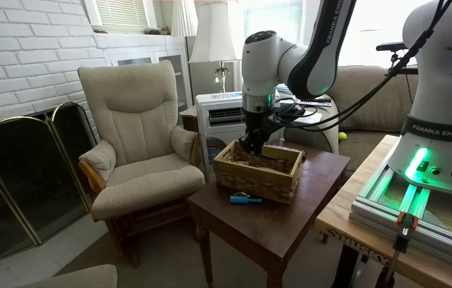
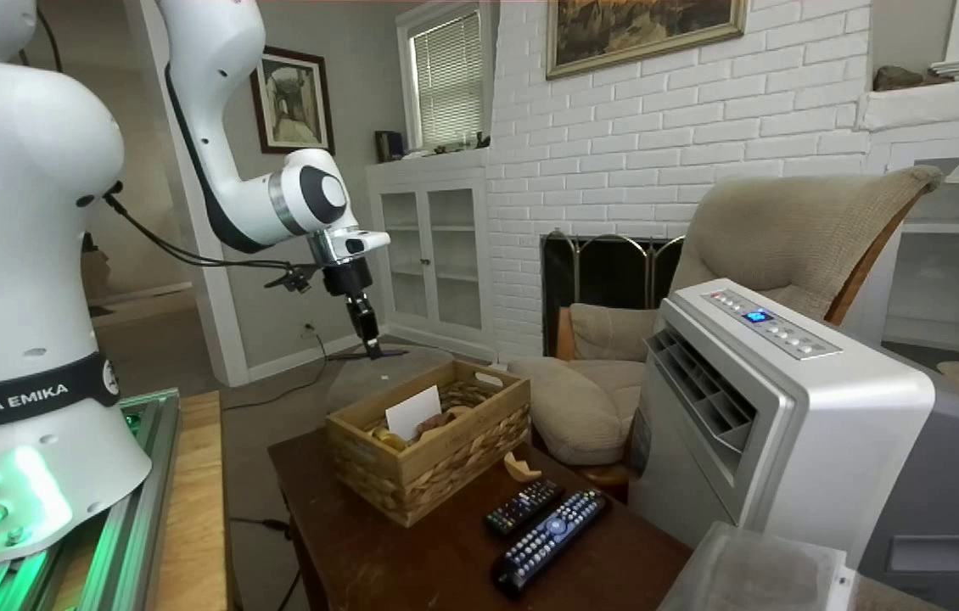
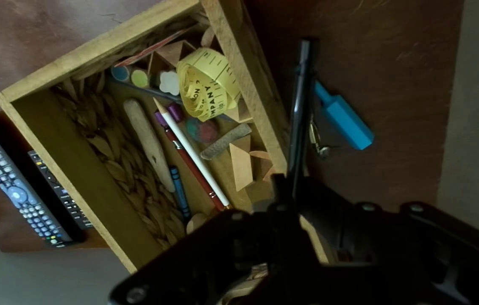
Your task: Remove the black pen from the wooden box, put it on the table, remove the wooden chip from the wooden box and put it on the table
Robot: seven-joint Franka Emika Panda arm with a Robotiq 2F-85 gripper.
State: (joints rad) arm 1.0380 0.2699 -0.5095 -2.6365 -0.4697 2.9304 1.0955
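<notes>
- Our gripper (image 2: 372,348), at left, is closed around the black pen (image 3: 301,110), already out of the wooden box (image 2: 462,445): we count that removal as done.
- Held there, the pen hangs above the box's long rim nearest the blue item (image 3: 346,120), not yet set on the table (image 3: 392,63).
- Rightward, the box holds several wooden pieces (image 3: 241,167); we cannot tell which, if any, is the chip.
- Farther right, a loose wooden piece (image 2: 521,468) lies just beside the box, near the table's edge; we cannot say whether it is the chip.
- Remaining, we judge: laying down the pen, then probably the chip step.
</notes>
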